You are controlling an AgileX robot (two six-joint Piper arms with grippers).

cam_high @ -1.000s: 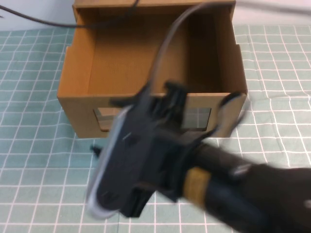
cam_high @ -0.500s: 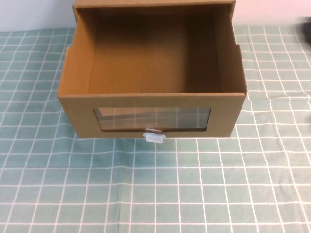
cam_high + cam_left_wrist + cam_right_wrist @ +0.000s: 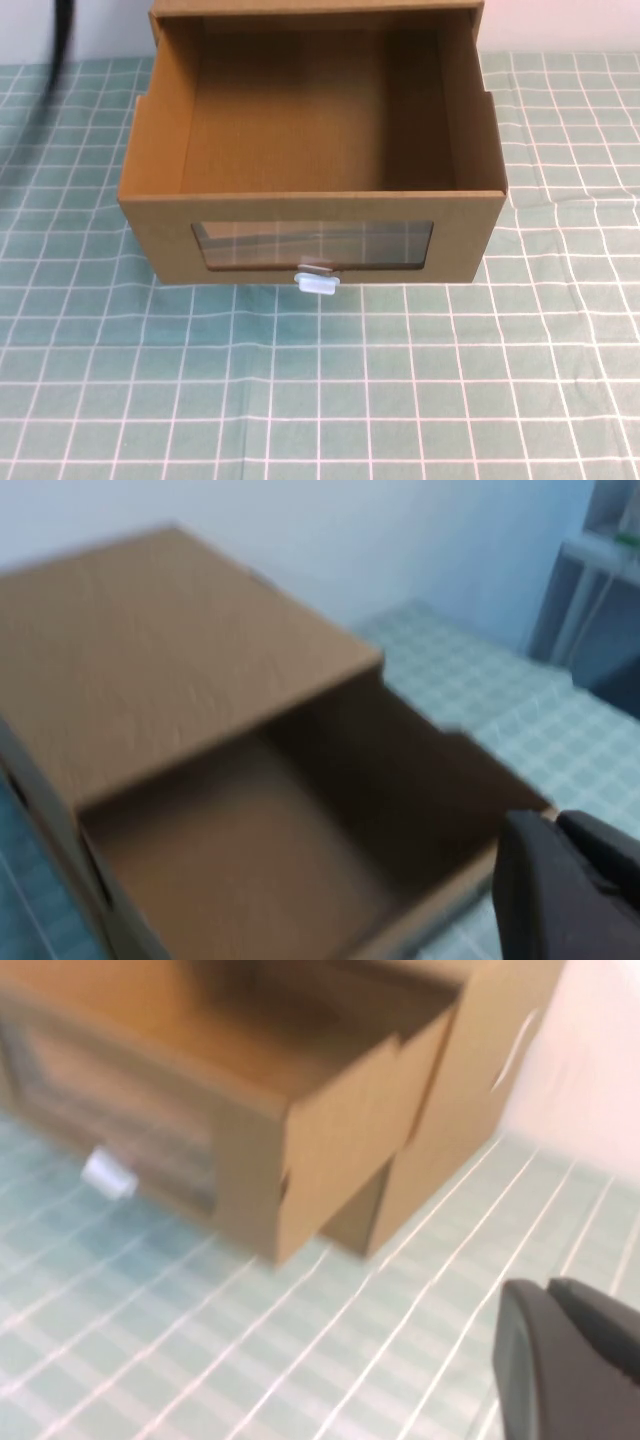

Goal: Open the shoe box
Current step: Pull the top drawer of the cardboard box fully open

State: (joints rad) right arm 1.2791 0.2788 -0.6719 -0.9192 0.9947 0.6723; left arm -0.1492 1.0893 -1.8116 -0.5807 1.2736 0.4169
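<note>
Green checked tablecloth (image 3: 500,380) | shoe box (image 3: 160,230) sits centre-back, already slid open toward robot | pull tab (image 3: 317,281) front-middle | right gripper (image 3: 548,1290) fingers together, off box's right front corner, likely nearer tab | left gripper (image 3: 555,825) high off box's left side, grip unreadable

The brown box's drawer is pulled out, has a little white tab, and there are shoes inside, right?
No shoes: the drawer is empty, as the high view shows. It is pulled out of the brown box, with a little white tab in front. The left end effector hangs off the box's left, the shut right end effector off its right.
</note>
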